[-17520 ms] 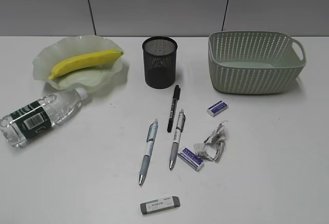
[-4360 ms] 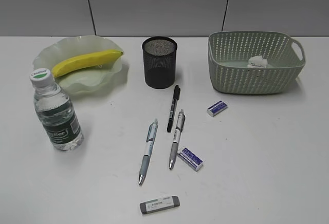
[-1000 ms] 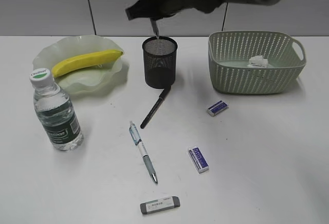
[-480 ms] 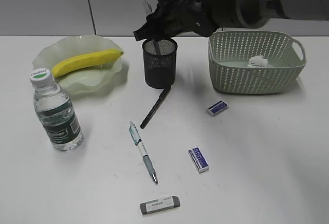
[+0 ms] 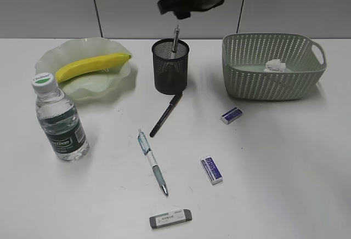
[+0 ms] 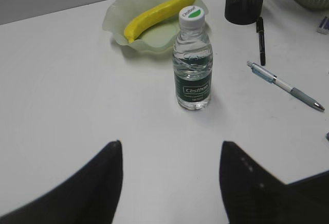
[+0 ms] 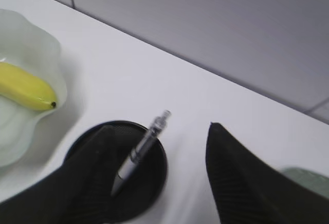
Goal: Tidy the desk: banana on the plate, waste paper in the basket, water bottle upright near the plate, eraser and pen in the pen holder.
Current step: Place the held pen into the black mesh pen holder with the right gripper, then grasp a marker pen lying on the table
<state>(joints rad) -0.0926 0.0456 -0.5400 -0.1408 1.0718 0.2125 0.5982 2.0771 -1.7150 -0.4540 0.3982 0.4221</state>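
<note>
Silver-grey click pen (image 5: pixel 175 41) stands tilted in black mesh cylindrical pen holder (image 5: pixel 170 72), top centre. Right gripper (image 7: pixel 159 172) jaws spread above it, empty; left gripper (image 6: pixel 169 183) jaws spread too.

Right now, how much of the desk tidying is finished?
Done: banana on plate, waste paper in basket, water bottle upright, one pen in pen holder. Right claw open above it. Left: black pen, grey pen, three erasers.
</note>
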